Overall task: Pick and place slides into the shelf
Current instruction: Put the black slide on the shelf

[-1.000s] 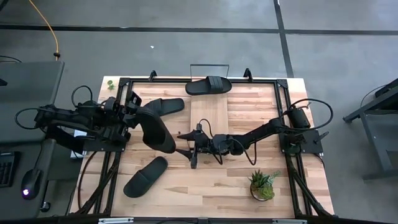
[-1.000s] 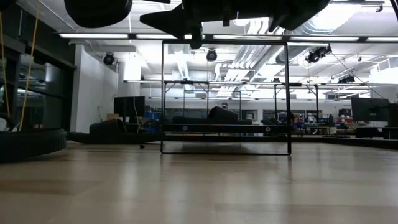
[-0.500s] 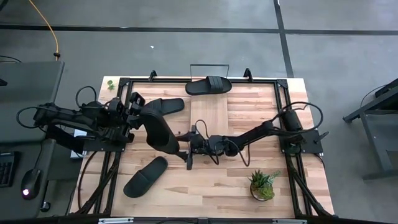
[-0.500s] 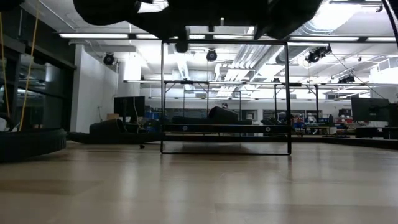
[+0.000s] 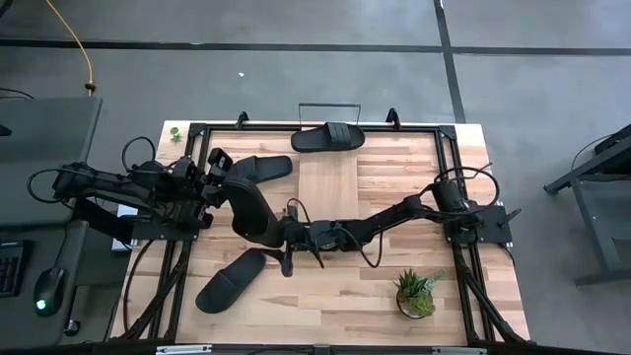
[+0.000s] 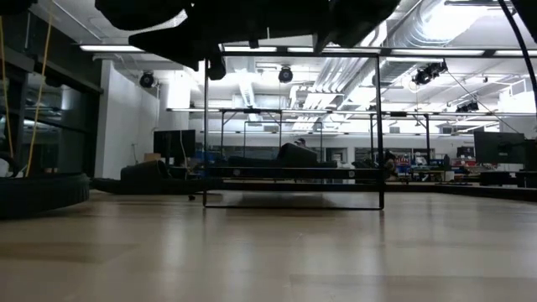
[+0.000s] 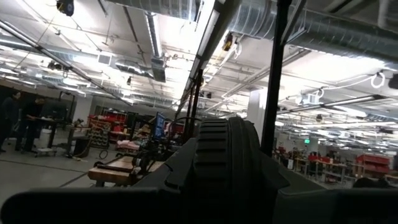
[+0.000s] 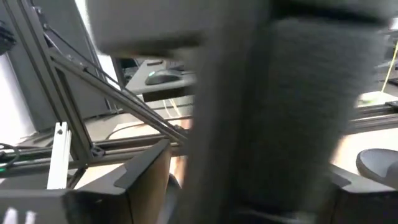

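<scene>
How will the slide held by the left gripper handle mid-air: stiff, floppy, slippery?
Probably fairly stiff: the slide spans from the left gripper to the right gripper without visible sag. Likely light, since the left grip alone carries it above the table. The ribbed strap should resist slipping.

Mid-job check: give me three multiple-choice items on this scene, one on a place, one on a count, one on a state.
1. Where is the small green potted plant?
A) on the light-wood shelf
B) on the wooden tabletop, on the right arm's side
C) beside the left arm

2. How many black ribbed-strap slides show in the high view?
A) two
B) three
C) four

3. The slide at the left gripper is:
A) raised off the table
B) flat on the table
C) on the shelf

Answers:
1. B: it stands on bare wood near the right arm's base.
2. C: one at the far edge, two lying on the table, one held.
3. A: the low view shows it above the tabletop.
</scene>
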`<state>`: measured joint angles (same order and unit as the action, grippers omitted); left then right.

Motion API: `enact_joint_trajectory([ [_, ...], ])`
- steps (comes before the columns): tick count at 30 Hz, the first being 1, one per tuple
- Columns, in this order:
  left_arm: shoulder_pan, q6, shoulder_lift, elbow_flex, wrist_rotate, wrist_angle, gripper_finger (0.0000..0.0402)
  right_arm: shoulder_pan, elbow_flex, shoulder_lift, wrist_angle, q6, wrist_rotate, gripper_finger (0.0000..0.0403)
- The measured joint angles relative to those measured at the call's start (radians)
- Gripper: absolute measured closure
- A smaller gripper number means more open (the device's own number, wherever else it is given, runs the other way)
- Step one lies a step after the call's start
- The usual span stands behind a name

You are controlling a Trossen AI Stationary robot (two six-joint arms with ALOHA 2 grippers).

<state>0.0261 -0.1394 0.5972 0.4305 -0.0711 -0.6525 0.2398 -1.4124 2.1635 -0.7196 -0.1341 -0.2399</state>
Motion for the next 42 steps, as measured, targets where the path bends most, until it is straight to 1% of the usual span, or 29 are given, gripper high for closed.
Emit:
enact_joint_trajectory([
  [8,0.0,-0.048,0.001,0.0,0.003,-0.002,0.0318,0.006,0.0,0.0,-0.002,-0.022,-0.007,0.0144],
  [12,0.0,-0.048,0.001,0.0,0.011,-0.002,0.0318,0.019,0.0,0.0,-0.002,-0.016,-0.037,0.0144],
  [18,0.0,-0.049,0.001,0.0,0.038,-0.004,0.0318,0.041,0.0,-0.001,-0.01,0.043,-0.1,0.0144],
  [27,0.0,-0.049,0.001,0.0,0.039,-0.005,0.0318,0.03,0.0,-0.014,-0.004,0.056,-0.08,0.0144],
  [34,0.0,-0.047,0.001,0.0,0.039,-0.005,0.0318,0.018,-0.001,-0.098,0.091,0.064,-0.078,0.0144],
  [38,0.0,-0.045,0.001,0.0,0.04,-0.008,0.0318,0.028,-0.002,-0.111,0.114,0.059,-0.084,0.0144],
  [42,0.0,-0.049,0.001,0.0,0.088,-0.037,0.0318,0.047,-0.002,-0.111,0.12,0.03,-0.081,0.0144],
])
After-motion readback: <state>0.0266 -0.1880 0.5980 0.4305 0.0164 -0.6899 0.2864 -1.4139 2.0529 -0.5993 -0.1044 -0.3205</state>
